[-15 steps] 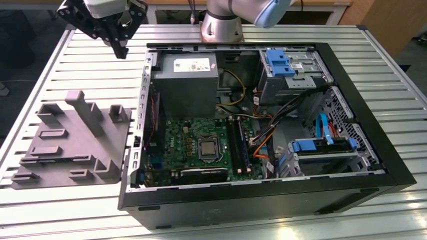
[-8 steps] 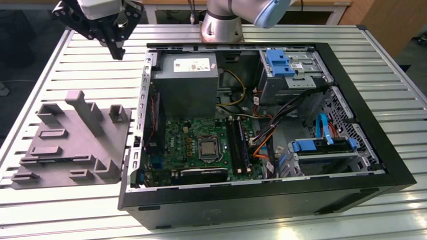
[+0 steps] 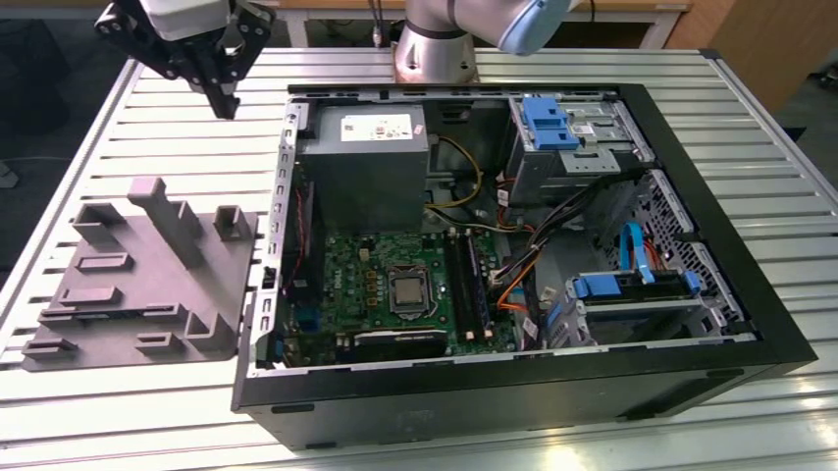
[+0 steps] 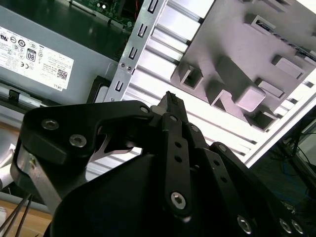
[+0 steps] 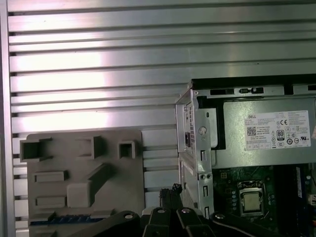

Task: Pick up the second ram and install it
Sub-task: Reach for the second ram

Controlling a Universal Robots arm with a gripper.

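The second ram (image 5: 69, 218) is a thin bluish strip lying in a slot of the grey holder block (image 5: 84, 173). In the exterior view the ram (image 3: 116, 313) sits at the near end of that block (image 3: 144, 265), on the exterior view's left. My gripper (image 3: 226, 106) hangs high above the table beyond the block, off the case's far left corner. Its black fingers (image 4: 170, 97) meet at the tips with nothing between them. The fingertips (image 5: 170, 190) also show in the first wrist view. The motherboard's black memory slots (image 3: 466, 285) lie inside the open case.
The open computer case (image 3: 524, 392) lies on the slatted aluminium table (image 3: 171, 147). Inside are the grey power supply (image 3: 360, 157), the green motherboard (image 3: 380, 275), cable bundles (image 3: 517, 285) and blue drive brackets (image 3: 550, 123). The arm's base (image 3: 439, 49) stands behind the case.
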